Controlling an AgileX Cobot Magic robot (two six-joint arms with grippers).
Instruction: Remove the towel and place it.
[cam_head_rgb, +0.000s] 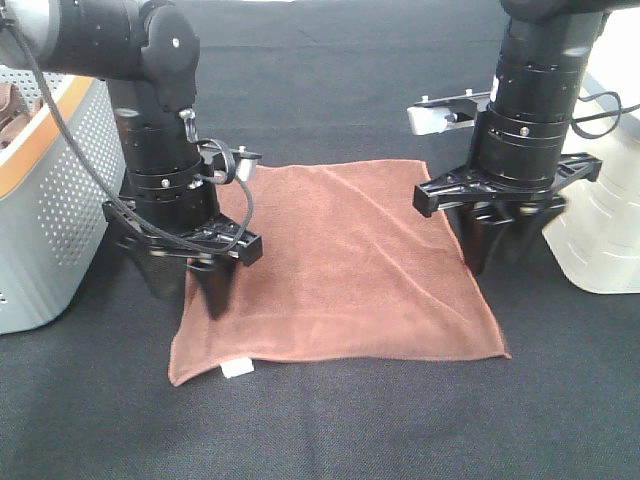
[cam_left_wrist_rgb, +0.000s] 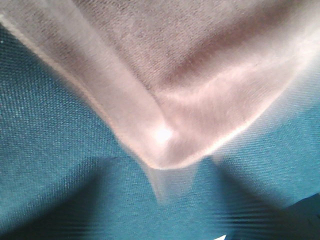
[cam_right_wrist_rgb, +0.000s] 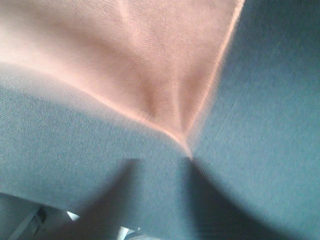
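Note:
The towel (cam_head_rgb: 340, 270), a reddish-brown square cloth with a stitched hem, lies spread on the black table. Its small white tag (cam_head_rgb: 237, 368) is at the near left corner. My left gripper (cam_head_rgb: 203, 287) is above the towel's left edge. In the left wrist view the cloth (cam_left_wrist_rgb: 200, 75) is drawn up into a pinched, blurred peak. My right gripper (cam_head_rgb: 497, 250) is above the towel's right edge. In the right wrist view the cloth (cam_right_wrist_rgb: 125, 60) narrows to a point between the two dark fingers (cam_right_wrist_rgb: 125, 200). Both grippers look partly open above the towel.
A grey perforated basket (cam_head_rgb: 55, 220) with an orange rim stands at the left, close beside my left arm, with something brown (cam_head_rgb: 12, 103) inside it. A white container (cam_head_rgb: 600, 245) stands at the right, close behind my right gripper. Black cloth covers the table.

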